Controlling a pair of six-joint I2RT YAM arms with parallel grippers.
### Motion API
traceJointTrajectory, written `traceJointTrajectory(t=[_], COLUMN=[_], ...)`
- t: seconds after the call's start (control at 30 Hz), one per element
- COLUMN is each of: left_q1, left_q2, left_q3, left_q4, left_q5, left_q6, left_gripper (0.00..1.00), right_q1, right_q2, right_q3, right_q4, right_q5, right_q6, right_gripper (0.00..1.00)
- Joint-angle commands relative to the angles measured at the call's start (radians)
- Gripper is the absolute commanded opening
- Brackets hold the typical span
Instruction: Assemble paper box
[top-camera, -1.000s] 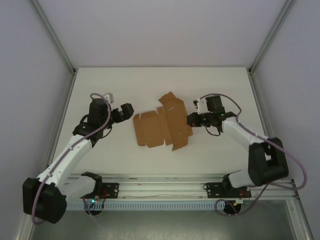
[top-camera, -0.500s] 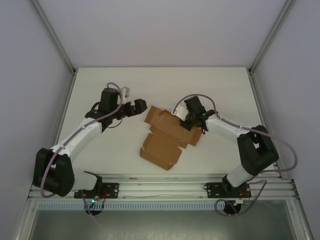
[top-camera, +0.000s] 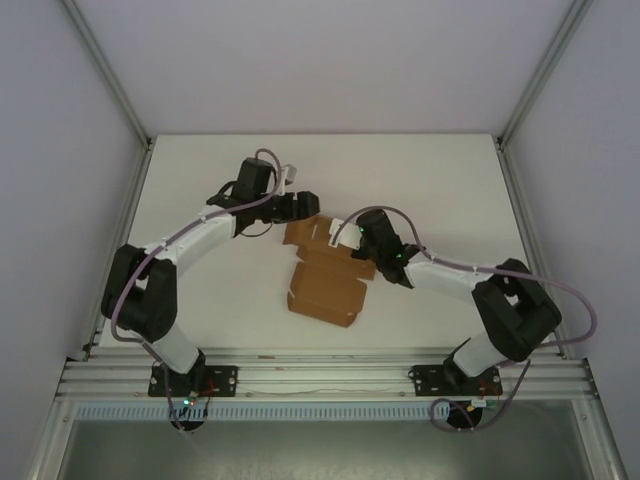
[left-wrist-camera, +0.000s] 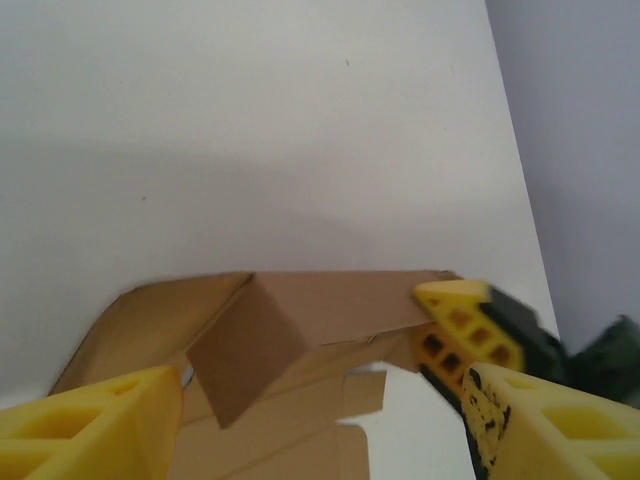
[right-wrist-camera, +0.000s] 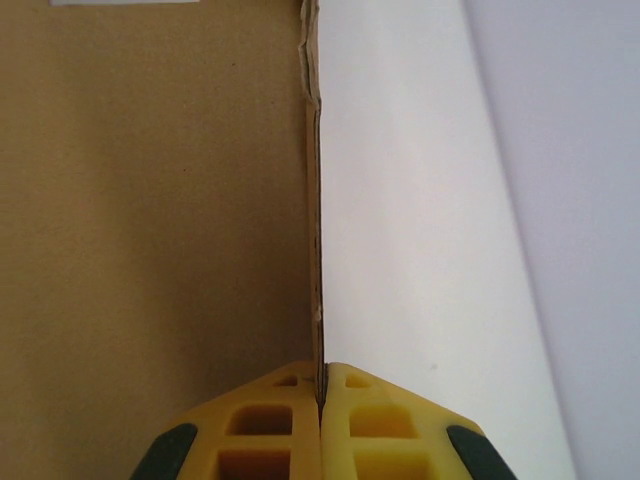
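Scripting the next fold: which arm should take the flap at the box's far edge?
Left. The left gripper is open and straddles that flap of the paper box. The right gripper is shut on a panel edge, so it is better kept as the anchor.

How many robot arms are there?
2. The left arm reaches in from the left, fingers open at the paper box's far end. The right arm comes from the right, fingers pinching its edge.
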Motion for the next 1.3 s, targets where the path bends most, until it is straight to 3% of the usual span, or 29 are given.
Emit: traceJointTrajectory(t=[0.0,0.4,0.6,0.77,0.83,0.9,1.13,1.27], left_q1=[-0.018,-0.054,-0.083,-0.075,-0.067,-0.059,0.011,0.040], left_q2=[0.038,0.175,0.171,0.099,0.044,-0.017,-0.161,-0.144], left_q3=[0.040,0.088,0.109,0.045,0.018,-0.024,-0.207,-0.276], left_q4=[-0.030,0.194,0.163,0.115,0.054,0.004,-0.098,-0.076], left_q5=[0.035,0.200,0.172,0.081,0.003,-0.073,-0.367,-0.406], left_q6=[0.011,-0.138,-0.094,-0.070,-0.008,0.031,0.075,0.124], left_gripper=[0.70,0.62,0.63,0.71,0.79,0.99,1.00,1.00], right_q1=[0.008,0.010,0.010,0.011,0.009,0.009,0.008,0.005], right_q2=[-0.054,-0.031,-0.048,-0.054,-0.059,-0.066,-0.097,-0.100], right_q3=[-0.011,-0.026,-0.046,-0.062,-0.065,-0.067,-0.068,-0.059], right_q4=[0.057,0.073,0.101,0.105,0.104,0.086,0.049,0.026], right_q5=[0.018,0.023,0.014,0.055,0.072,0.078,0.078,0.065], right_q6=[0.003,0.009,0.029,0.032,0.035,0.029,0.046,0.058], right_gripper=[0.00,0.00,0.00,0.00,0.00,0.00,0.00,0.00])
